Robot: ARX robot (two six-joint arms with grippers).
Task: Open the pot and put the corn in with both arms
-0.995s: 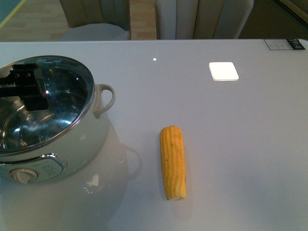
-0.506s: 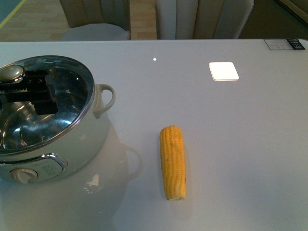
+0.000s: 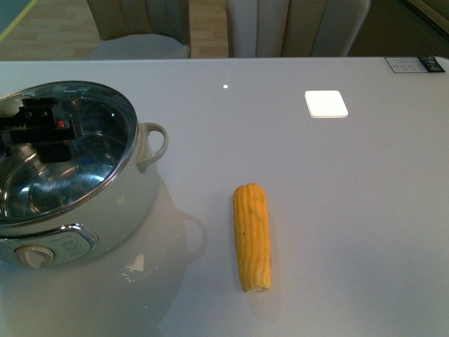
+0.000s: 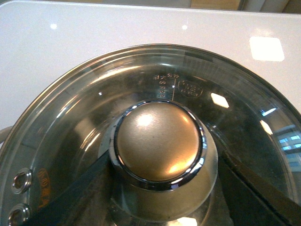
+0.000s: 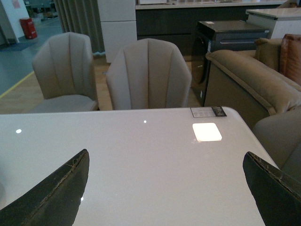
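The black left gripper (image 3: 38, 130) hangs right over the big round white electric pot (image 3: 105, 232). The wrist view shows its dark fingers (image 4: 70, 193) sitting either side of the pale domed knob (image 4: 159, 141) on the steel-rimmed glass lid (image 4: 94, 89). They're very close to the knob's base, but whether they are actually pinching it, I cannot tell. The lid sits on the pot, so the opening is not done yet.

Over to the black right gripper (image 5: 164, 193): spread wide, nothing between its tips, only glossy white table (image 5: 141, 155) beneath it. The husked yellow corn cob (image 3: 252, 237) lies on the table well apart from the left gripper, out past the pot's side handle. It does not show under the right one. So lifting the lid, fetching the corn and dropping it in all look left to do.
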